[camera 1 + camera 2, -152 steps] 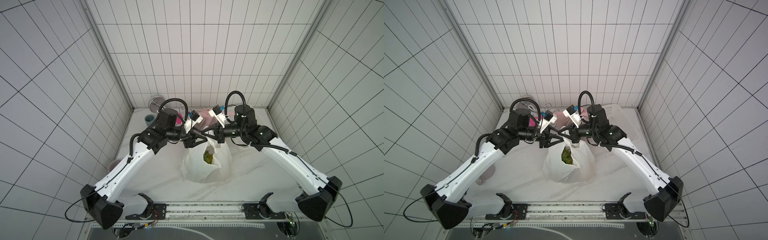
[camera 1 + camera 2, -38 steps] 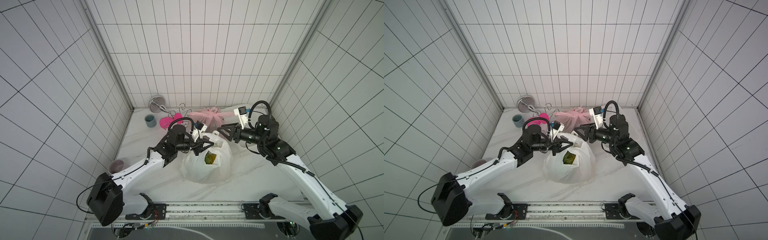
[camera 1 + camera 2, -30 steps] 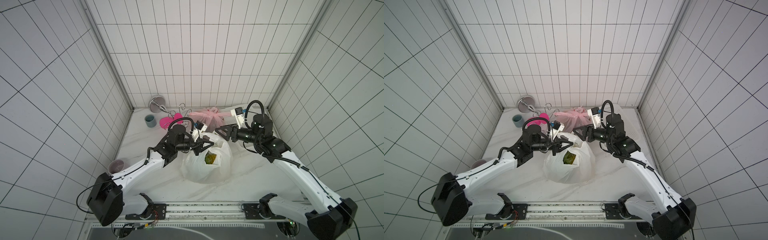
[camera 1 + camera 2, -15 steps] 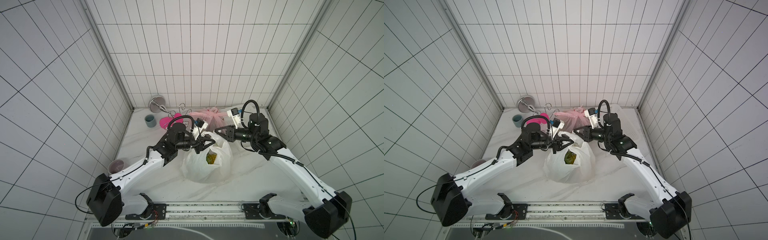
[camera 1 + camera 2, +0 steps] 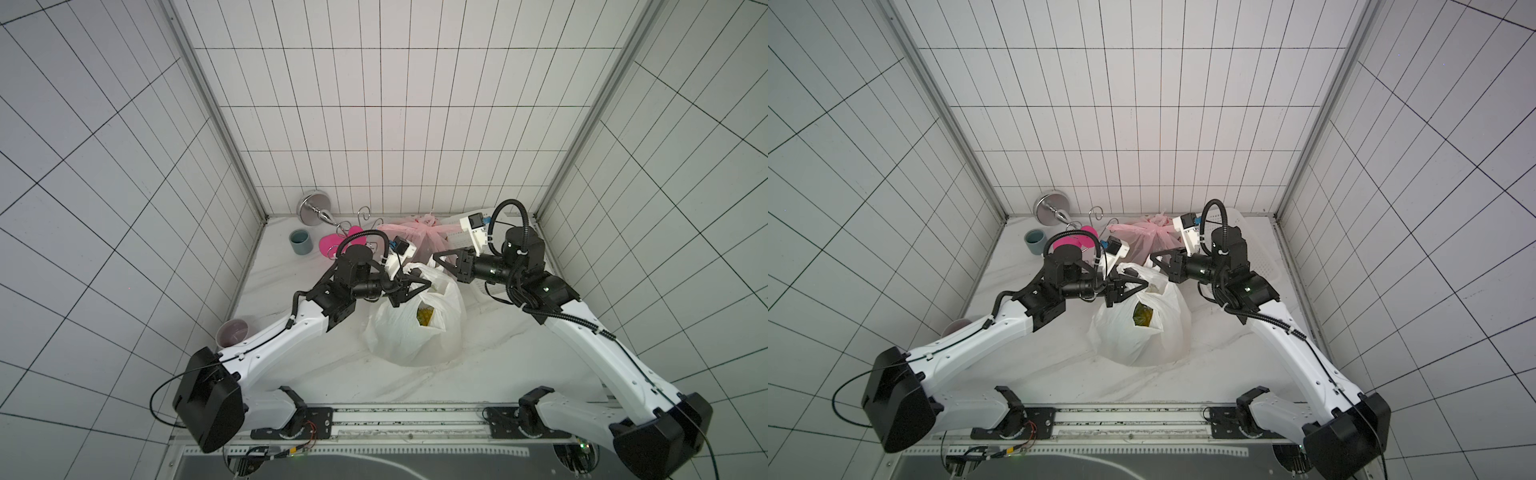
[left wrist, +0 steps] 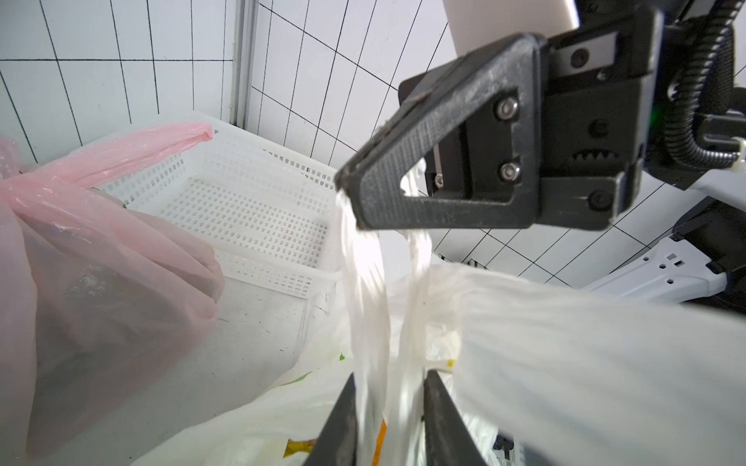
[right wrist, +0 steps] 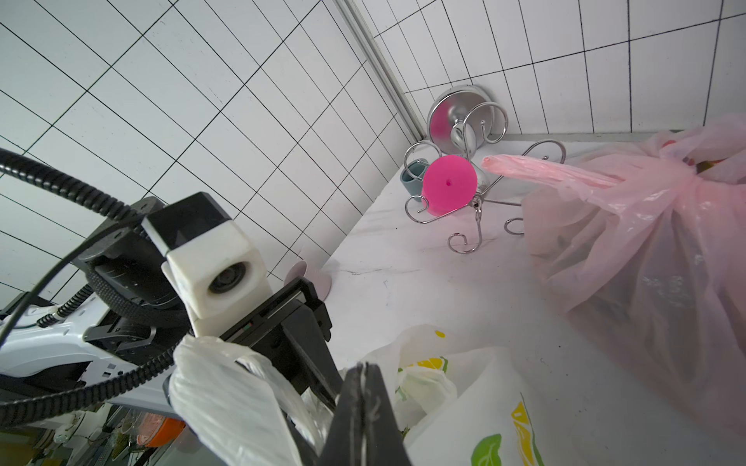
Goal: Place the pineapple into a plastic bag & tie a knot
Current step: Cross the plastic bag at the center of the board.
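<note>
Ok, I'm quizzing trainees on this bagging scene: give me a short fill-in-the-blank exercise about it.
The right gripper is shut on the white bag's ___.
The white bag holds a ___.
The other bag, beside the basket, is coloured ___.
Missing: handle; pineapple; pink.

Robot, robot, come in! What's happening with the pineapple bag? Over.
Right pincer shut on bag handle. Left pincer part open, same handle running through. Pineapple inside bag, no knot yet. Pink bag close behind, not blocking.
</note>
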Controlling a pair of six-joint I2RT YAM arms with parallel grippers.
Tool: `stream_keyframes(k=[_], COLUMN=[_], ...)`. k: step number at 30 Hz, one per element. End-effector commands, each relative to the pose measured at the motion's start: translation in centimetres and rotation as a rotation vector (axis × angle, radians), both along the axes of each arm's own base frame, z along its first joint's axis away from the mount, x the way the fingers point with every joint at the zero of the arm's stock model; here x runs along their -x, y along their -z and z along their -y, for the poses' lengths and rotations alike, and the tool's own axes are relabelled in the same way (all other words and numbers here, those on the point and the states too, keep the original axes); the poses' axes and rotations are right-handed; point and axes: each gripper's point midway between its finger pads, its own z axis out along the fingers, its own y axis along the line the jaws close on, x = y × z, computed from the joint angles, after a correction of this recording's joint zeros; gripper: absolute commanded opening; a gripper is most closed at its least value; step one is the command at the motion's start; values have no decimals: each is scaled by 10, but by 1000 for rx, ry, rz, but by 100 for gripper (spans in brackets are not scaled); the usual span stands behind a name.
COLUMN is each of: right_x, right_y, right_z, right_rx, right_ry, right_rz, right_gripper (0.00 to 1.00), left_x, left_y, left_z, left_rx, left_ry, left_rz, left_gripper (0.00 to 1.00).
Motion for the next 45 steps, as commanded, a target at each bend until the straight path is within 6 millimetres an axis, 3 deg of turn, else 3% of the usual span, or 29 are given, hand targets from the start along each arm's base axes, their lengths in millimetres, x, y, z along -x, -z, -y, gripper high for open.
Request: stream_keyframes(k=[1,6,12,15,21,25,30,35,39,45], right_x=[5,4,2,6,38,68,108,140,142,125], right_y=[-77,-75,-67,-73,-90,-74,-39,25,79,156], right_z=[6,6,2,1,-1,4,8,-7,-18,-32], right_rx=[-73,-68,-65,-73,-109,-99,-99,-94,-5,207], right_ry=[20,26,9,1,-78,-118,-181,-280,-304,-289], right_rz=[193,195,178,191,231,210,142,20,-56,-138], right_gripper=[0,0,0,0,0,0,0,0,0,0], left_x=[2,8,14,11,-6,-21,-35,-38,-38,-38], left_y=[16,22,11,20,37,34,28,18,8,4], left_z=[1,-2,-7,-8,-9,-12,-20,-22,-22,-22], left_rx=[-37,-44,-27,-62,-114,-116,-97,-64,-47,-50], left_ry=[4,12,7,-2,-78,-152,-226,-242,-249,-250], left_rz=[-20,-37,-14,-23,-56,-53,-52,-43,-32,-31], left_gripper=[27,29,32,31,13,1,0,0,0,0])
